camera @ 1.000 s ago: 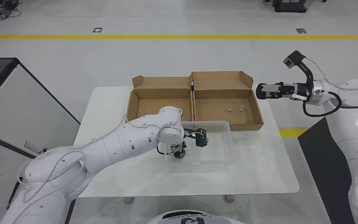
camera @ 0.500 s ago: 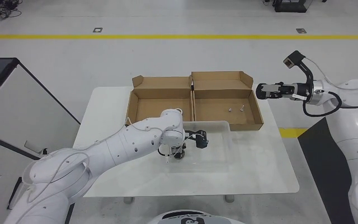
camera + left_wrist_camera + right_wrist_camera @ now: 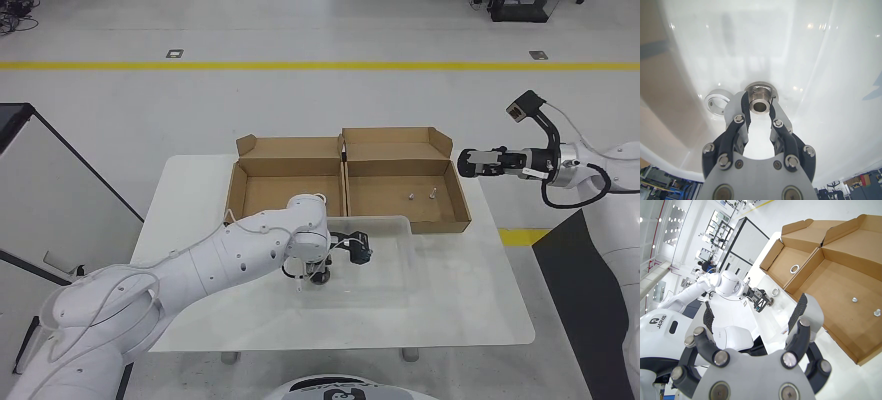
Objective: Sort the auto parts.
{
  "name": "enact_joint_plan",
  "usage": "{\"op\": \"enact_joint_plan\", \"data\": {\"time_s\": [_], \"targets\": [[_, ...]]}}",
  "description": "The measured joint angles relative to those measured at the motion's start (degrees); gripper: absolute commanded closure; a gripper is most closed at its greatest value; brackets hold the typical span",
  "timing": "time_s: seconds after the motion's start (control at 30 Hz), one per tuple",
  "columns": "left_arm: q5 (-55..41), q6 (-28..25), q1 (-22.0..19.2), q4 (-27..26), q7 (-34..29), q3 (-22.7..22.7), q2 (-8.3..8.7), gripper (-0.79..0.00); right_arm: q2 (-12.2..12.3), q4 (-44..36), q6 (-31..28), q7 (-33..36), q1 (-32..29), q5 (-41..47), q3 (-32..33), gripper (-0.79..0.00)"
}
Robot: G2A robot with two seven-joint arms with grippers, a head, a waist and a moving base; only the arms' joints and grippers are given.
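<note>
One flanged silver metal bushing (image 3: 761, 95) stands between the left gripper's part-open fingers near the clear plastic tray (image 3: 810, 56)'s left edge; right gripper (image 3: 464, 162) splayed.

No word or number can be read on any thing on the white table (image 3: 470, 300). A small printed sticker (image 3: 784, 331) sits on the wall of the clear plastic tray (image 3: 770, 321), its print too small to make out. The left wrist view shows a blue mark (image 3: 873, 91) through that tray's wall, blurred and cut off. On the pale grey floor (image 3: 100, 100) a painted yellow line (image 3: 320, 65) runs across, with small square floor markers (image 3: 174, 52) beside it, unreadable
</note>
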Motion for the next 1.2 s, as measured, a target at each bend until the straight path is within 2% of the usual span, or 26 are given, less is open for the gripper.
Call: {"op": "enact_joint_plan", "data": {"time_s": [0.4, 0.8, 0.87, 0.9, 0.93, 0.97, 1.2], "targets": [[0.5, 0.1, 0.2, -0.3, -0.1, 0.0, 0.49, -0.271, 0.0, 0.0, 0.0, 0.0, 0.0, 0.0, 0.0, -0.785], [1.1, -0.4, 0.8, 0.9, 0.4, 0.0, -0.11, -0.262, 0.0, 0.0, 0.0, 0.0, 0.0, 0.0, 0.0, -0.785], [1.2, -0.4, 0.9, 1.2, 0.4, 0.0, -0.26, -0.237, 0.0, 0.0, 0.0, 0.0, 0.0, 0.0, 0.0, -0.785], [1.2, -0.4, 0.9, 1.3, 0.4, 0.0, -0.33, -0.197, 0.0, 0.0, 0.0, 0.0, 0.0, 0.0, 0.0, -0.785], [1.2, -0.4, 0.9, 1.4, 0.4, 0.0, -0.39, -0.077, 0.0, 0.0, 0.0, 0.0, 0.0, 0.0, 0.0, -0.785], [1.1, -0.3, 0.9, 1.5, 0.4, 0.0, -0.47, 0.000, 0.0, 0.0, 0.0, 0.0, 0.0, 0.0, 0.0, -0.785], [-0.4, -0.3, 0.0, 1.8, 0.3, 0.0, -0.74, 0.000, 0.0, 0.0, 0.0, 0.0, 0.0, 0.0, 0.0, -0.785]]}}
